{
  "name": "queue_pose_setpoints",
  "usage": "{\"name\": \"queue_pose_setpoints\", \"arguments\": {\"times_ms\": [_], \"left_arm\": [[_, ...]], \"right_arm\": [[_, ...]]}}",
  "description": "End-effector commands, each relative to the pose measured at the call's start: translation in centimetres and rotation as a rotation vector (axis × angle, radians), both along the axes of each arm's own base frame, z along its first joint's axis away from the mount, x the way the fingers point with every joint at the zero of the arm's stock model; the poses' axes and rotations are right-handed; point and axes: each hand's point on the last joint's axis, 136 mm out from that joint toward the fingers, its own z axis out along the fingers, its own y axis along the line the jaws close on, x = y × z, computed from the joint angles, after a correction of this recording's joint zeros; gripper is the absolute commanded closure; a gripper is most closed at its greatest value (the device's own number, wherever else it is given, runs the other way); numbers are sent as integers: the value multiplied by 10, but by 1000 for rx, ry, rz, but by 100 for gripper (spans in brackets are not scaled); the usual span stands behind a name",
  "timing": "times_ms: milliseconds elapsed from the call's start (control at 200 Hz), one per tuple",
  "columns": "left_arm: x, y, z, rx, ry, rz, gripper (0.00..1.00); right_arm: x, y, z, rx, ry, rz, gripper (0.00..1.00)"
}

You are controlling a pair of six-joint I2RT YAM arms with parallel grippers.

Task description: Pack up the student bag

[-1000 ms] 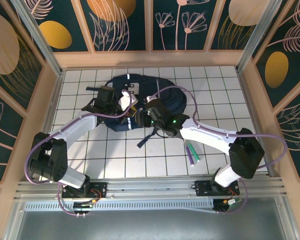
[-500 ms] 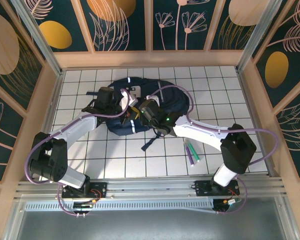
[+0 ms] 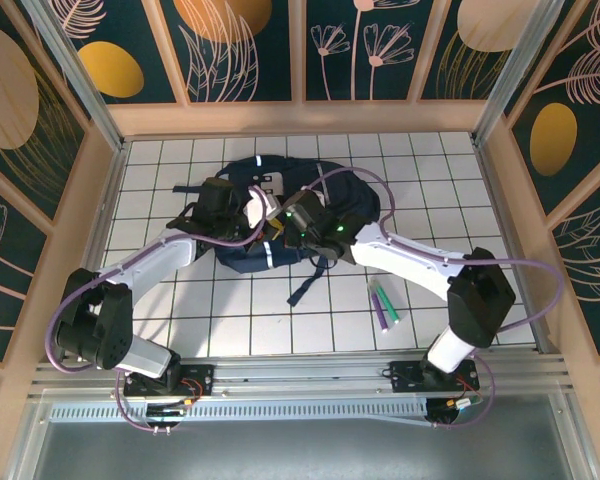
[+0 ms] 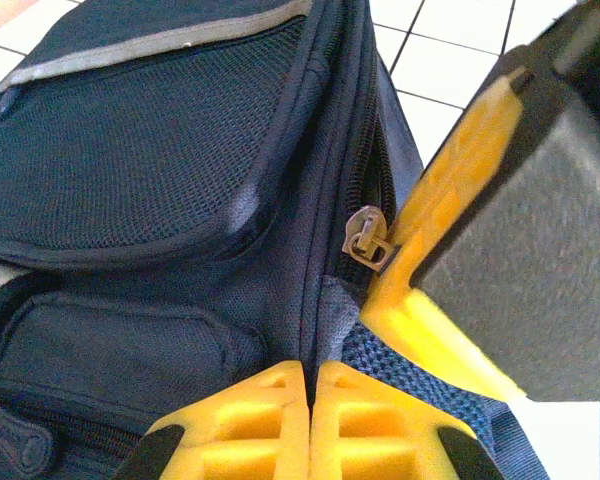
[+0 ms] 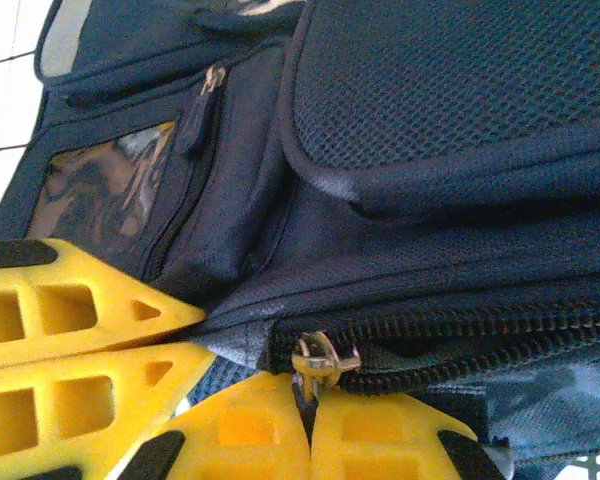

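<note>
The large navy-blue fabric backpack [image 3: 352,205] lies toward twelve o'clock, the left gripper [image 4: 310,375] pinching its seam, the right gripper [image 5: 308,400] clamped on the small metal zip puller [image 5: 320,358]; zipping it shut seems in hand, and next it needs a steady pull along the zip.

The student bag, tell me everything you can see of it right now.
The student bag is a navy fabric backpack lying on the white gridded table, with a mesh pocket, grey trim, a clear window pocket and a dark strap trailing nearward. The left gripper pinches its seam fabric; the right gripper clamps its metal zip pull.
</note>
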Motion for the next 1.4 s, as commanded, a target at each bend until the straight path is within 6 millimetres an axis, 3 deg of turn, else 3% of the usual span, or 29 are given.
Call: {"name": "queue_pose_setpoints", "arguments": {"times_ms": [0,125,235,435,530,626,716,781,811,981,1141,1301,1396], "left_arm": [[22,31,-11,148,-125,94,100],[24,38,-16,203,-169,93,100],[24,42,-17,237,-206,84,100],[21,56,-22,352,-303,47,100],[26,72,-27,426,-345,75,100],[37,95,-30,458,-343,122,100],[43,105,-29,462,-352,152,99],[33,92,-22,397,-341,84,69],[24,81,-18,345,-327,29,61],[-27,12,1,193,-350,-217,38],[-25,-30,4,173,-349,-237,34],[-13,-48,-15,223,-331,-232,27],[-2,-48,-22,255,-347,-192,29]], "right_arm": [[-1,-48,10,22,64,-13,100],[0,-72,4,68,99,41,100],[-4,-77,1,201,161,140,100],[13,-119,-13,294,235,106,100],[20,-138,-19,320,253,77,100],[19,-140,-19,369,270,112,100],[12,-126,-19,429,309,175,100],[6,-116,-19,470,337,212,100],[4,-111,-19,486,345,226,100],[-5,-86,-8,550,360,276,100],[-12,-63,4,573,360,312,100],[-19,-44,20,634,351,314,100],[-24,-35,28,669,350,305,100]]}}
